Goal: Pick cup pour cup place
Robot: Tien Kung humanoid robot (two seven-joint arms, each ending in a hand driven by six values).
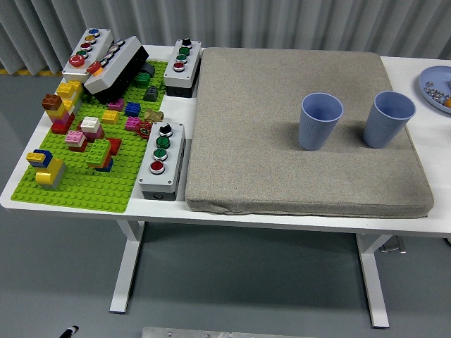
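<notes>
Since only the tip of a robot finger shows and the fingers' state cannot be told, two blue-grey plastic tumblers, left (320, 121) and right (388, 118), stand upright and apart on the grey fabric mat (282, 176) covering the white desk (423, 77), likely light, smooth, best gripped mid-wall; no writing legible.

A green baseplate (106, 193) lies at the table's (296, 218) left end, strewn with coloured bricks (90, 137). Grey button boxes (162, 160) stand along the baseplate's right edge and far edge. A blue plate (431, 83) sits far to its right.
</notes>
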